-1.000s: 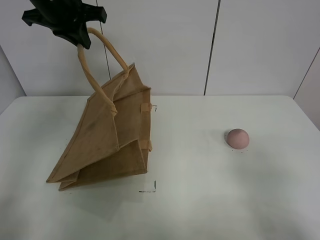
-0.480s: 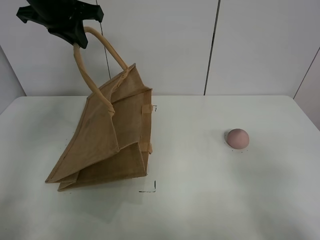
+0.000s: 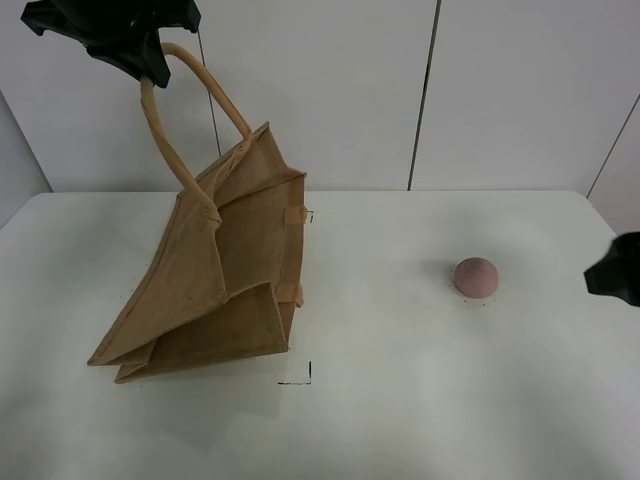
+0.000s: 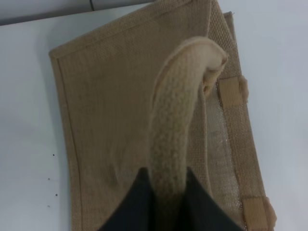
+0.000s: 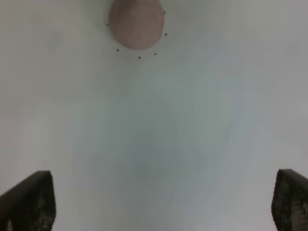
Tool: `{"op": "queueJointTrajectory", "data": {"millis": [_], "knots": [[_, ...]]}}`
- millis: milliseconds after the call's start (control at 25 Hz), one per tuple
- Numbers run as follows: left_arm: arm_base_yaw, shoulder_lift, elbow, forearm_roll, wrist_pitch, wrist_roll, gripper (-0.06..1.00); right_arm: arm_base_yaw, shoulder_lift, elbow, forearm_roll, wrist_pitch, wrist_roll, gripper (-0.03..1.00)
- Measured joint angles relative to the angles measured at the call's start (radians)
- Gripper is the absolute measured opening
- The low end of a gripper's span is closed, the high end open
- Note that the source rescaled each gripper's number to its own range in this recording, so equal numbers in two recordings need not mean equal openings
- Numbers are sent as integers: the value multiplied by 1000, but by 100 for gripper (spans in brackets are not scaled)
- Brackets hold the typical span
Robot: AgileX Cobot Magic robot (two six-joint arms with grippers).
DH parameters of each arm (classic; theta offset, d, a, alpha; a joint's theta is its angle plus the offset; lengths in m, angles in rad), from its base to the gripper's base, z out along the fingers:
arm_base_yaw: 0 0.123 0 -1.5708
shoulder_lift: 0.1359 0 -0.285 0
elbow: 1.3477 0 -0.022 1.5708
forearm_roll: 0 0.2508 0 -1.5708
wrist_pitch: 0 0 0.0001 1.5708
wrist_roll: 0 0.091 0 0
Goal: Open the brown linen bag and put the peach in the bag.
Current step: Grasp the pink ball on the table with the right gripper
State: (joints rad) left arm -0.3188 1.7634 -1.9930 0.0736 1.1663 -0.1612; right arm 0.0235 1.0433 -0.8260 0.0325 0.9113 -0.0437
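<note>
On the table [image 3: 450,400]: peach [image 3: 476,276] outside brown linen bag [image 3: 215,280] | left tool [image 4: 168,192] clamps handle [image 4: 178,106] | right tool [image 5: 159,202] spread

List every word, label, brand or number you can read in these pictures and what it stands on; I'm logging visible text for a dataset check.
No readable text in any view.
brown linen bag: plain weave, no label or print showing.
peach: no sticker.
table: only black corner marks and tiny dots around the peach, not characters.
</note>
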Motion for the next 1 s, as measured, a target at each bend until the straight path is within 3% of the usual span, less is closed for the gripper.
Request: {"op": "queueJointTrajectory", "data": {"millis": [280,480,760,1000], "knots": [[0,0,0,0,0,0,0,0,534,-319,3,-12,-6,100],[0,-2,0,0,0,1,0,46,766,-496,4,-16,-8,100],[0,-2,0,0,0,1,0,78,940,-567,10,-47,16,100],[0,-2,0,0,0,1,0,78,1022,-569,10,-132,22,100]]}}
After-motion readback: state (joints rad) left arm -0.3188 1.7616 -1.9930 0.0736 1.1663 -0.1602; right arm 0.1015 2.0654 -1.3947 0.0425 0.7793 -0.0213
